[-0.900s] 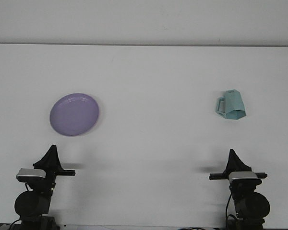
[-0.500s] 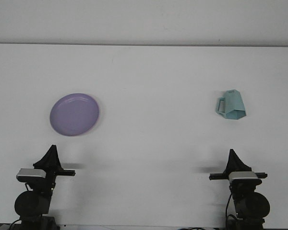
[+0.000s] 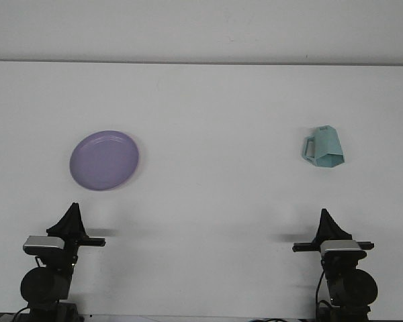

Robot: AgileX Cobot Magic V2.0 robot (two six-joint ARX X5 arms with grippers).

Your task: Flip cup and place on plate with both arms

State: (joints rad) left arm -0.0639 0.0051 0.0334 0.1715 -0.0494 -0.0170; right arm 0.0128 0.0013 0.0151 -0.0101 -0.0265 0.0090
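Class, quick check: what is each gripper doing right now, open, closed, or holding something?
Left gripper: holding nothing; closed.
Right gripper: holding nothing; closed.

surface: white table (image 3: 215,201) | lying on it: purple plate (image 3: 104,159) sitting at left; teal cup (image 3: 324,147) resting on its side at right, well apart

You have a smooth, matt white worktop (image 3: 208,114) with no visible grain. The purple plate (image 3: 104,159) looks smooth with a soft sheen, possibly plastic or glazed. The pale teal cup (image 3: 324,147) has flat, faceted, matt sides. Both tools, left (image 3: 71,222) and right (image 3: 329,226), look matt black.
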